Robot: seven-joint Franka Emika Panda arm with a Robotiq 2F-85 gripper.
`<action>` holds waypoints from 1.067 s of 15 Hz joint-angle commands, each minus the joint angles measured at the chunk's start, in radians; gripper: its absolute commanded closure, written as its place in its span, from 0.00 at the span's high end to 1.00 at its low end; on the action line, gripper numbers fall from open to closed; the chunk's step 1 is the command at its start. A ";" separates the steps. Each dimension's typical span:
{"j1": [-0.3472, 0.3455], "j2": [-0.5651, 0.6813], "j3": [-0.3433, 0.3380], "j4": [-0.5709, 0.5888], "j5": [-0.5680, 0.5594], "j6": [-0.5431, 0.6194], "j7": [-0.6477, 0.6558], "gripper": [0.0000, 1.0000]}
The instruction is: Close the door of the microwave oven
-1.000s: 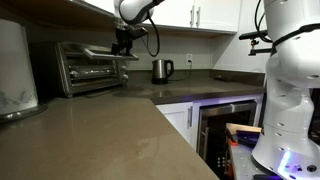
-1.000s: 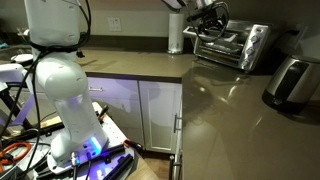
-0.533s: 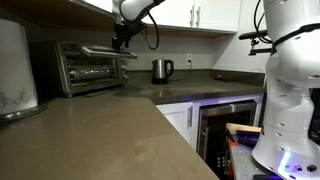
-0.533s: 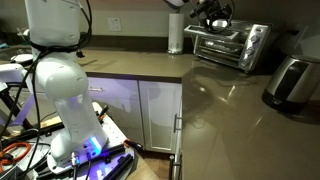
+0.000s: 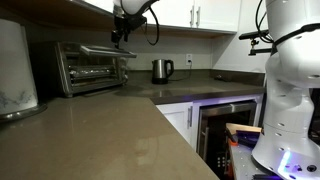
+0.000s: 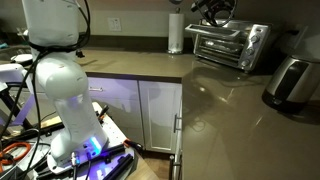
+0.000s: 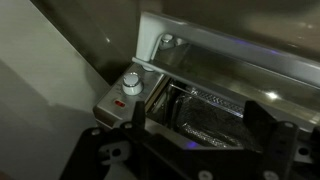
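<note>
The silver toaster oven (image 5: 72,68) stands on the counter against the wall and shows in both exterior views (image 6: 250,45). Its door (image 6: 218,46), with a dark glass window and a bar handle, stands partly open, tilted out from the oven front. In the wrist view I look down on the door glass (image 7: 212,112) with wire racks behind it, and a knob (image 7: 132,85). My gripper (image 5: 121,35) hangs just above the door's top edge (image 6: 212,10), with its fingers spread and empty (image 7: 205,135).
A steel kettle (image 5: 162,70) stands right of the oven. A roll of paper towels (image 5: 15,65) sits at the near left. Upper cabinets (image 5: 200,14) hang close above the gripper. A glass-fronted under-counter door (image 5: 225,125) and a white robot body (image 5: 290,80) are nearby.
The gripper has risen away from the door's top edge. The door has stayed about where it was.
</note>
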 commanded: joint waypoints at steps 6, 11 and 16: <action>0.001 -0.041 0.009 -0.010 -0.001 -0.021 -0.008 1.00; -0.018 -0.064 0.036 -0.031 0.156 -0.094 -0.094 1.00; -0.018 -0.106 0.052 -0.045 0.256 -0.232 -0.149 1.00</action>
